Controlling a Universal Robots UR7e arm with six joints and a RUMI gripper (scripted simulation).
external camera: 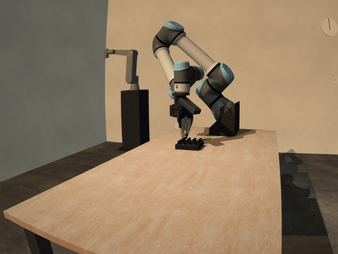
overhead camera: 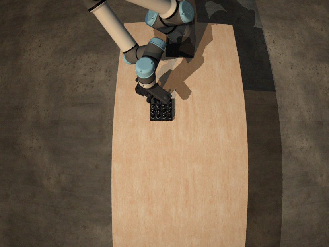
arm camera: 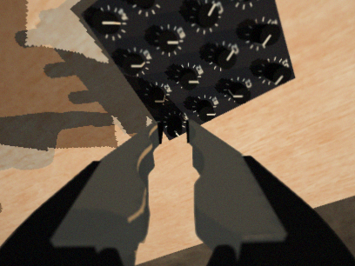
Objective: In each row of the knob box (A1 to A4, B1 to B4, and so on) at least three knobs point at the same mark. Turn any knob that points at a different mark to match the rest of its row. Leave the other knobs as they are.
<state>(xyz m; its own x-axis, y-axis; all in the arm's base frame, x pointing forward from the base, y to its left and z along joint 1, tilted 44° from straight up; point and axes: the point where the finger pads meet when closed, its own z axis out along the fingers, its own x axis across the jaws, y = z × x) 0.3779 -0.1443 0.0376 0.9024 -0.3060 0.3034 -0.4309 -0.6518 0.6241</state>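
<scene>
1. The black knob box [overhead camera: 162, 110] lies flat on the far half of the wooden surface [overhead camera: 180, 172], not far from the arm's dark pedestal [external camera: 227, 120].
2. The arm [external camera: 191, 57] folds up and over, with the claw [arm camera: 174, 130] pointing down at the box's near corner on the arm's side.
3. From the wrist view the two grey fingers stand narrow, their tips on either side of the corner knob [arm camera: 175, 123]. The gap is about as wide as the knob, but I cannot tell whether the pads are pressing on it or just flanking it.
4. From the side, the fingertips reach down to about the height of the knob tops at the left end of the box.
5. The knobs that can be seen each carry a pale pointer line inside a ring of tick marks; the labels are too small to read.
6. A second, paler arm [external camera: 128, 65] stands on a dark column [external camera: 135, 117] on the floor beyond the surface, well apart from the box.
</scene>
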